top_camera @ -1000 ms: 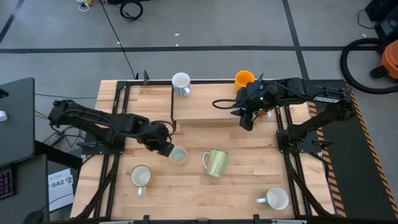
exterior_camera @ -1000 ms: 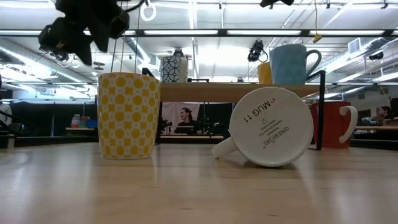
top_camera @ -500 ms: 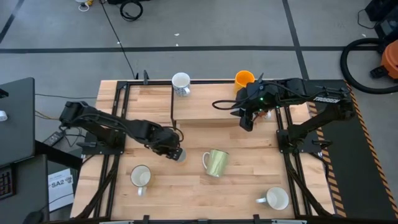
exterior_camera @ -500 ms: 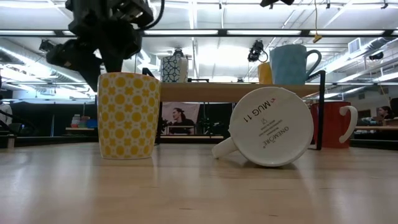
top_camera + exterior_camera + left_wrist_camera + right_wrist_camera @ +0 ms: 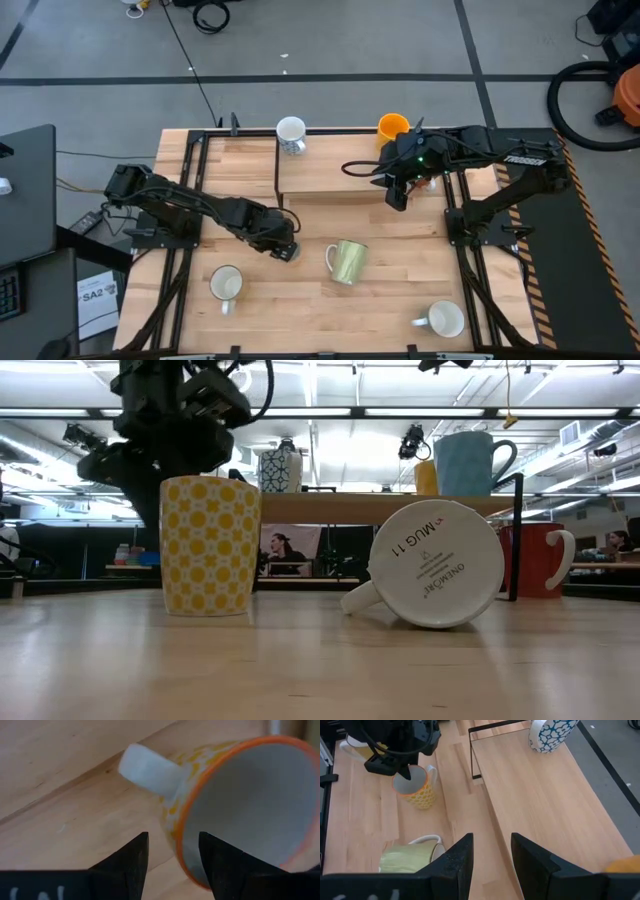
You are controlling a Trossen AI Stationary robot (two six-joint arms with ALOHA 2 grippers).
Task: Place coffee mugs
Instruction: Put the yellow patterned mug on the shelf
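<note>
A yellow-patterned coffee mug [image 5: 235, 795] with an orange rim stands upright on its base left of the table's middle [image 5: 208, 545]. My left gripper [image 5: 172, 837] is open and points down over it [image 5: 285, 247]. One finger is inside the mug's mouth and the other is outside its wall, beside the white handle [image 5: 150, 770]. A pale yellow-green mug [image 5: 347, 261] lies on its side to the right. My right gripper [image 5: 396, 198] hangs open above the raised shelf [image 5: 340, 165] with nothing between its fingers [image 5: 492, 837].
A blue-patterned white mug [image 5: 291, 133] and an orange mug [image 5: 392, 126] stand at the shelf's far edge. Two white mugs [image 5: 226, 285] [image 5: 443, 320] sit near the table's front edge. The low view shows a light blue mug [image 5: 470, 460] on the shelf.
My left gripper has come down and moved toward the table's right edge, from beside the yellow-patterned mug to over its rim. It stays open. The mug stands where it was.
</note>
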